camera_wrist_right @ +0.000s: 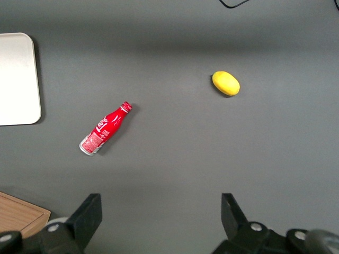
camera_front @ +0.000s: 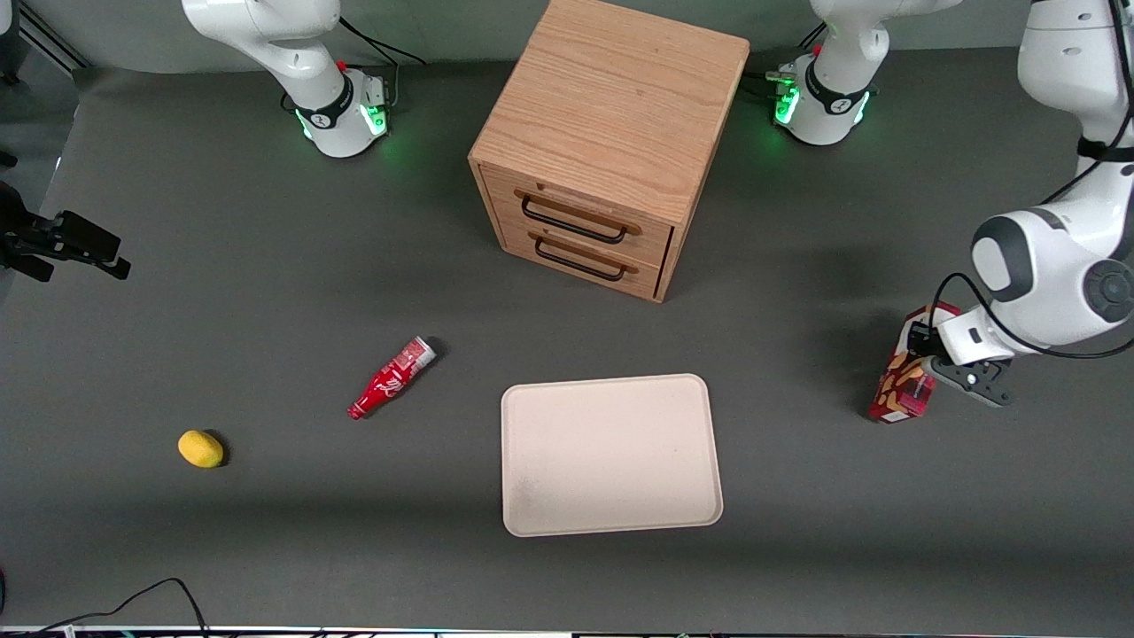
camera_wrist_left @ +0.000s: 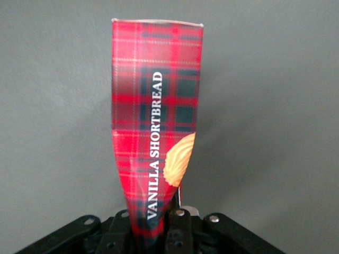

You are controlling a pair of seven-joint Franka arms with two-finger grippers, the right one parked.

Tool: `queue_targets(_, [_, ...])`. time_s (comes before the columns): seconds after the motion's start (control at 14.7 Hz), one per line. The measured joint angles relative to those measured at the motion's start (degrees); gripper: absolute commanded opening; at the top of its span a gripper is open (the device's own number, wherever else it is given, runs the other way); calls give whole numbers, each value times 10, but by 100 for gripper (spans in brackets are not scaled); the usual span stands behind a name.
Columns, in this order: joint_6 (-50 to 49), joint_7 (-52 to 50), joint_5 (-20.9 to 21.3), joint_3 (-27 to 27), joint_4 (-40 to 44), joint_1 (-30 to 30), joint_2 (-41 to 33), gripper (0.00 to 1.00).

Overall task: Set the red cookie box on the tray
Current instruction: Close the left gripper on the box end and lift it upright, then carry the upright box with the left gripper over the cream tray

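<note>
Gripping the red cookie box (camera_front: 904,385) well apart from the tray (camera_front: 611,454), toward the working arm's end of the table.

Nearest the front camera lies the tray; a little farther than its middle, the gripper (camera_front: 930,363) pinches the box (camera_wrist_left: 153,137) at one end, jaws pressed on its tartan sides, which squeeze inward there; farthest stands the wooden drawer cabinet (camera_front: 602,142).

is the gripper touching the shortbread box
Touching. The left wrist view shows the gripper closed on the red cookie box, whose cardboard pinches narrow between the fingers.
</note>
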Motion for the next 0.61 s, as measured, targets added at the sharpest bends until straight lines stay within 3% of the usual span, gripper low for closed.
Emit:
queue_targets(0.34, [-294, -82, -1, 0, 181, 0, -40, 0])
queue_targets(0.61, [-445, -252, 0, -40, 297, 0, -73, 0])
